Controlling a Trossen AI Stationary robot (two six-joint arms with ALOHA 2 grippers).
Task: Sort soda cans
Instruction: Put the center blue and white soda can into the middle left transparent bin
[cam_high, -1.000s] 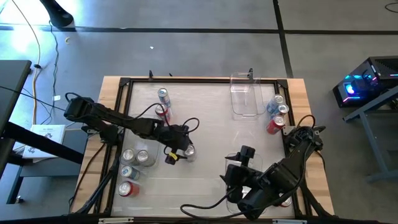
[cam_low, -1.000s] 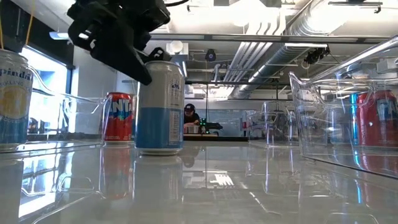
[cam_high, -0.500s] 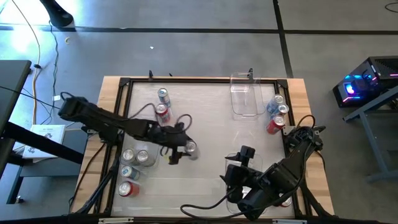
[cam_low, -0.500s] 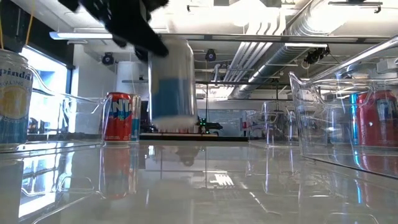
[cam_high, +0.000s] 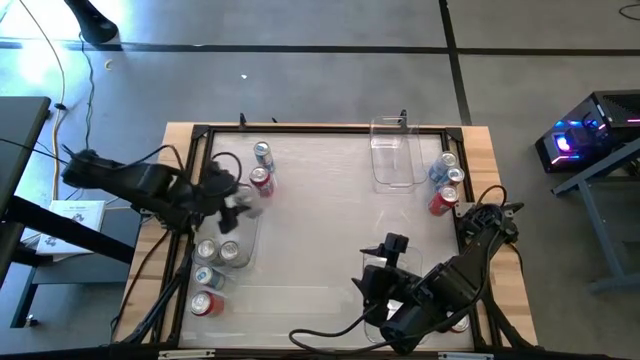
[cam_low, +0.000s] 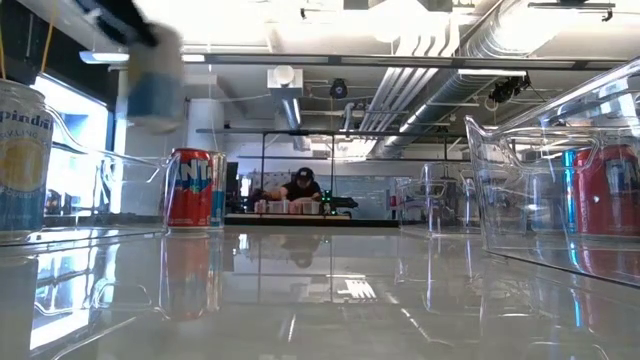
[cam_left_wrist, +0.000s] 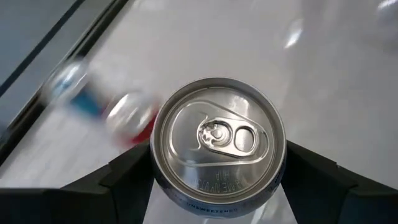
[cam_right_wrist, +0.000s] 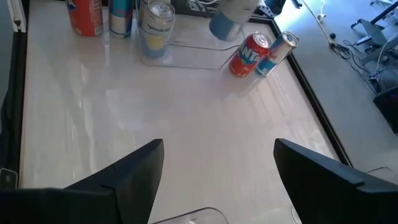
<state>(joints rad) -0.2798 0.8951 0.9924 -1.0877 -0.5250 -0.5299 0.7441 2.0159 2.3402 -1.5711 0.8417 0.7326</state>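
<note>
Carried leftward off the table's middle: silver-and-blue can (cam_left_wrist: 217, 144) clamped in the left gripper (cam_high: 238, 203), now lifted above the clear bin (cam_high: 245, 262) at the table's (cam_high: 320, 215) left side.
Inside that bin, upright cans (cam_high: 218, 251); right gripper (cam_right_wrist: 217, 165) parked near the front edge, fingers apart, holding nothing; second clear bin (cam_high: 395, 160) far right.

We see the lifted silver-and-blue metal can (cam_low: 152, 82) sharply from above, its top in full view; the person (cam_low: 302, 186) stays too small.
</note>
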